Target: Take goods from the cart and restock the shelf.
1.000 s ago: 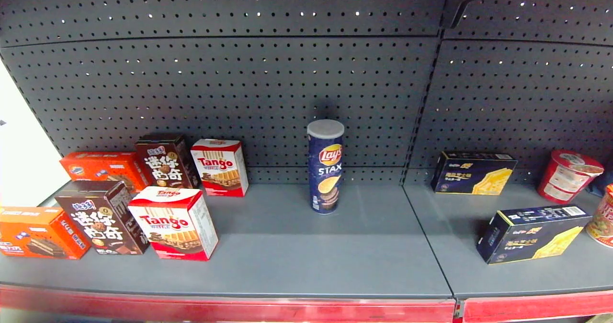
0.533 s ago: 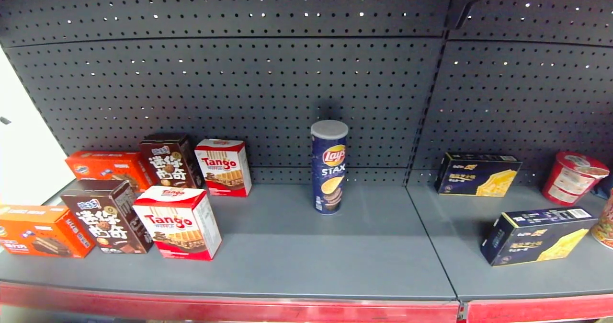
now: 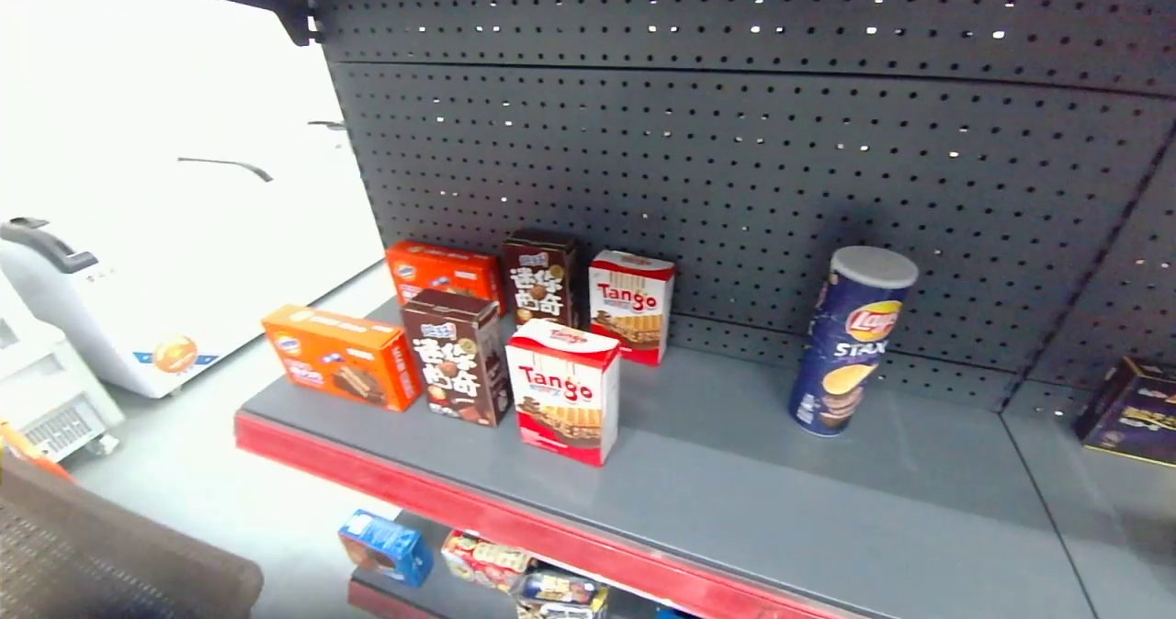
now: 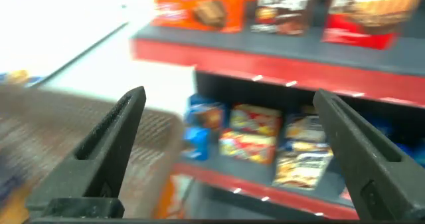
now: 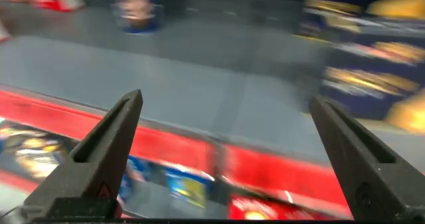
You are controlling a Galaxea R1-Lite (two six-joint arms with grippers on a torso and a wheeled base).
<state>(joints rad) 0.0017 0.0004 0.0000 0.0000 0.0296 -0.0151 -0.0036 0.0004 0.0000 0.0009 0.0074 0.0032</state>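
Left end effector (image 4: 229, 96) hangs released and empty before the shelf (image 3: 735, 481) edge. The right end effector (image 5: 226, 98) is likewise released. The cart (image 3: 101, 555) lies low to the robot's left, so the left arm is nearer; its goods are unclear. The head camera has swung left since earlier, while the boxes (image 3: 560, 389) and upright can (image 3: 850, 343) stayed put.

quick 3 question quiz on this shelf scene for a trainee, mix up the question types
1. True or false: the chip can lies on its side on the shelf.
2. How many snack boxes stand on that shelf to the robot's left of the chip can? A four, B six, C eight.
3. Fill in: the left gripper and the right gripper are both ____ and hold nothing.

Key: 1 false, it stands upright; 2 B; 3 open.
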